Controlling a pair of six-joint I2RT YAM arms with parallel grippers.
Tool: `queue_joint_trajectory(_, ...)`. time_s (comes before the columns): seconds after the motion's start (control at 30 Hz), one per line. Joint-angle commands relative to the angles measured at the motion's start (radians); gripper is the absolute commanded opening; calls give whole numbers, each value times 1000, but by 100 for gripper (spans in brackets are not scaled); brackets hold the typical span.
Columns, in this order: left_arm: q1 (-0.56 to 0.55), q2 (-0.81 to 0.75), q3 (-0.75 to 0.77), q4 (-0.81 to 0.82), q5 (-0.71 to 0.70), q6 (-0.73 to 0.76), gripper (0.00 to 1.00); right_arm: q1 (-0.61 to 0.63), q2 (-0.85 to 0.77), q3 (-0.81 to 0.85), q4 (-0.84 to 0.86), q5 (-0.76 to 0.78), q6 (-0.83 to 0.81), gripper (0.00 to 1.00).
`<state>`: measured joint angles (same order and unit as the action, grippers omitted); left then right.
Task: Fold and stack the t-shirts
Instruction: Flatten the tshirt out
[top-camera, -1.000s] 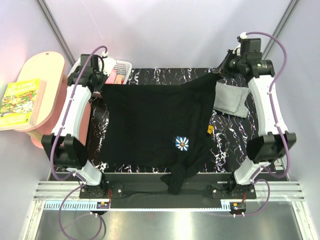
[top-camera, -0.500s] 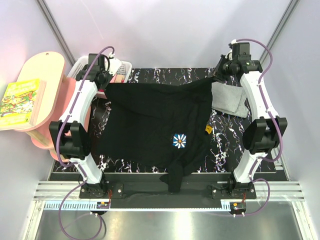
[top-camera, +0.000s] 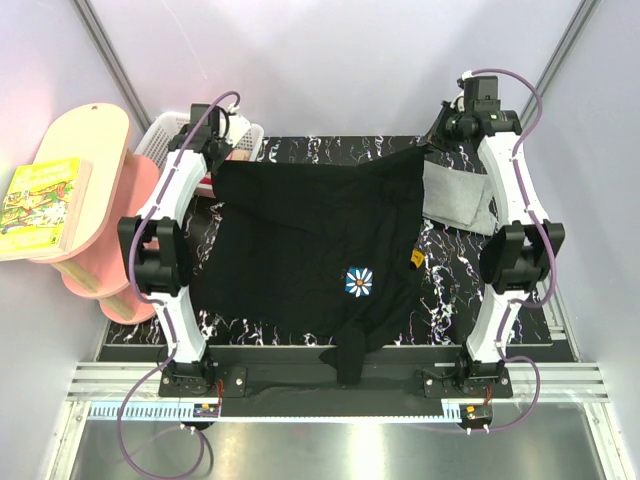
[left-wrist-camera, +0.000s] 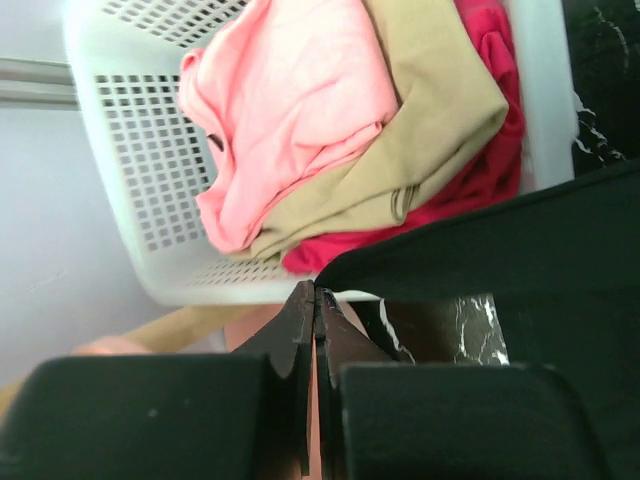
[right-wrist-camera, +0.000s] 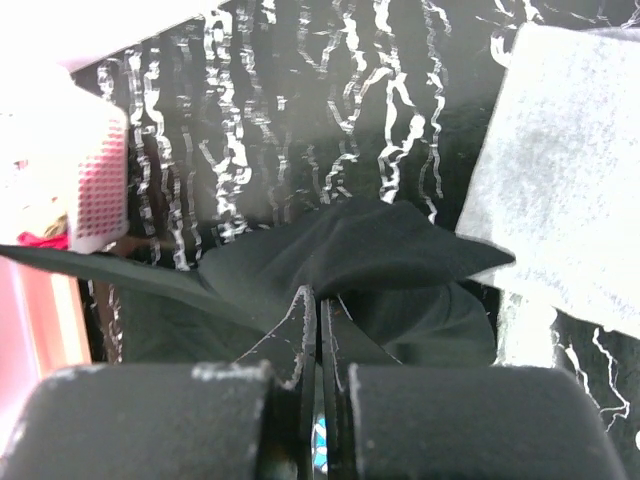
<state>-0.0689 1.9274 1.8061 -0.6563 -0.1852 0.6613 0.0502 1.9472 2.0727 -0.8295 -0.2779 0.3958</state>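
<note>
Across the black marbled counter (top-camera: 470, 270), pinches the far corners of the black daisy-print t-shirt (top-camera: 300, 250) in left hand (left-wrist-camera: 314, 292) and right hand (right-wrist-camera: 317, 292), both clamped tight, apparently to spread it flat for folding, beside the folded grey t-shirt (top-camera: 458, 198) at right.

The spread t-shirt (top-camera: 300, 250) covers the middle of the tabletop (top-camera: 460, 270), its near end hanging over the near edge. The left claw (left-wrist-camera: 314, 292) pinches its far left corner and the right claw (right-wrist-camera: 314, 292) its far right corner. A folded t-shirt (top-camera: 458, 198) lies just right of it, by the tabletop's far right corner. Off the far left corner stands a basket (left-wrist-camera: 130, 150) with bundled t-shirts (left-wrist-camera: 330, 130) in it. Left of the tabletop, a shelf (top-camera: 85, 140) carries a book (top-camera: 40, 195).
</note>
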Motion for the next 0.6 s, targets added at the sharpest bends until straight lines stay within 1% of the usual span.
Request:
queue_joint_trajectory(0.0, 4, 38, 67, 43, -31, 5, 0, -26, 67, 75, -29, -1, -20, 0)
queue_joint_trajectory(0.07, 4, 35, 65, 43, -27, -3, 0, -24, 47, 47, -28, -7, -21, 0)
queue_joint_trajectory(0.13, 3, 16, 35, 43, -17, -11, 0, -23, -7, -12, -26, -12, -23, 0)
queue_joint_trajectory(0.2, 3, -48, -3, 44, 6, -31, 0, -20, -95, -104, -20, -12, -28, 0)
queue_joint_trajectory(0.23, 3, -77, -57, 50, 32, -35, 0, -12, -131, -143, -10, -6, -31, 0)
queue_joint_trajectory(0.27, 3, -138, -88, 60, 41, -40, 0, -10, -205, -225, -3, -6, -29, 0)
queue_joint_trajectory(0.33, 0, -198, -183, 81, 61, -45, 0, 8, -278, -310, 19, -10, -23, 0)
queue_joint_trajectory(0.37, -2, -247, -214, 90, 66, -46, 0, 14, -337, -386, 23, -14, -18, 0)
queue_joint_trajectory(0.4, -3, -270, -275, 101, 72, -46, 0, 17, -364, -420, 26, -21, -12, 0)
queue_joint_trajectory(0.43, -3, -306, -304, 106, 82, -45, 0, 22, -388, -453, 29, -26, -5, 0)
queue_joint_trajectory(0.5, -8, -330, -390, 133, 81, -35, 0, 23, -458, -548, 29, -49, 20, 0)
queue_joint_trajectory(0.57, -9, -344, -436, 153, 76, -34, 0, 42, -522, -644, 55, -60, 38, 0)
